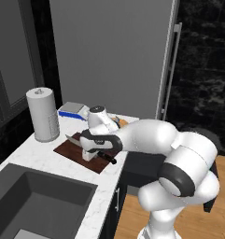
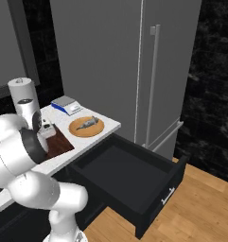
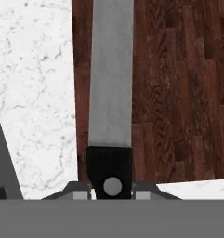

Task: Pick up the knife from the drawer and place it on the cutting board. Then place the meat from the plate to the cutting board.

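In the left base view the pincer (image 1: 89, 154) hangs low over the cutting board (image 1: 67, 148), gripping the knife (image 1: 71, 138), whose grey blade tip pokes out toward the paper towel roll (image 1: 42, 114) while the black handle juts the other way. The step in hand looks like setting the knife down, so it would go best to lower until the blade lies flat on the wood and only then let go, keeping the whole length inside the board's edges. Counted here: one board, one knife, one towel roll, one blue-and-grey scale (image 1: 73, 110), one sink (image 1: 34, 196) sunk in the marble bench (image 1: 25, 151). In the right base view the drawer (image 2: 134, 182) stands pulled out with nothing visible inside, and one plate (image 2: 86, 127) sits on the bench carrying one piece of meat (image 2: 87, 123), just beside the board, waiting for the second half of the job. In the hand view the blade runs straight away from the fingers along the board's edge nearest the marble, the handle clamped between them, so shifting it toward the board's middle before release seems wise.
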